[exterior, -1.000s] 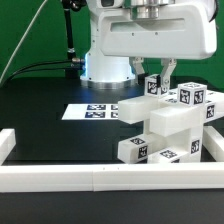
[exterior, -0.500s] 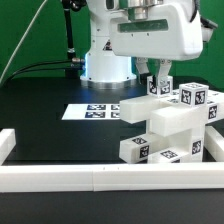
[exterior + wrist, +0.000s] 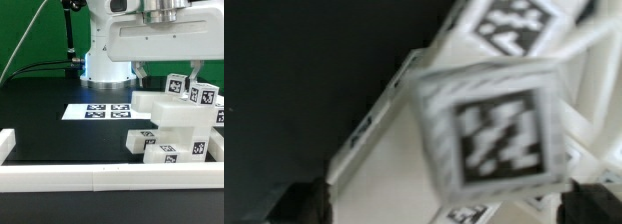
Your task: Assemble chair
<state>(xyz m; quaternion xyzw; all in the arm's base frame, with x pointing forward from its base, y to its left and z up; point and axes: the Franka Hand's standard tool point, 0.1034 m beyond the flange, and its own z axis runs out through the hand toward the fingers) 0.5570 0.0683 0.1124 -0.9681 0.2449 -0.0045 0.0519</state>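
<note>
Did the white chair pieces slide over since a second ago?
Yes. The chair pieces slid toward the exterior view's right, away from the marker board, which stayed put. They now sit nearer the picture's right edge.

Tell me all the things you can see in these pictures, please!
chair: one stack of joined blocky parts, white with black-and-white square tags, on the table at the exterior view's right.
marker board: one, flat white with black tags, on the table toward the exterior view's left of the chair.
border wall: one, long low white, along the table's near edge, turning up at the exterior view's left.
table: one, black.
backdrop: one, green, behind everything.
cables: a few, black, behind the table.
robot arm: one, white, above the chair.
pincer: one, dark fingers, over the chair's back; open.
</note>
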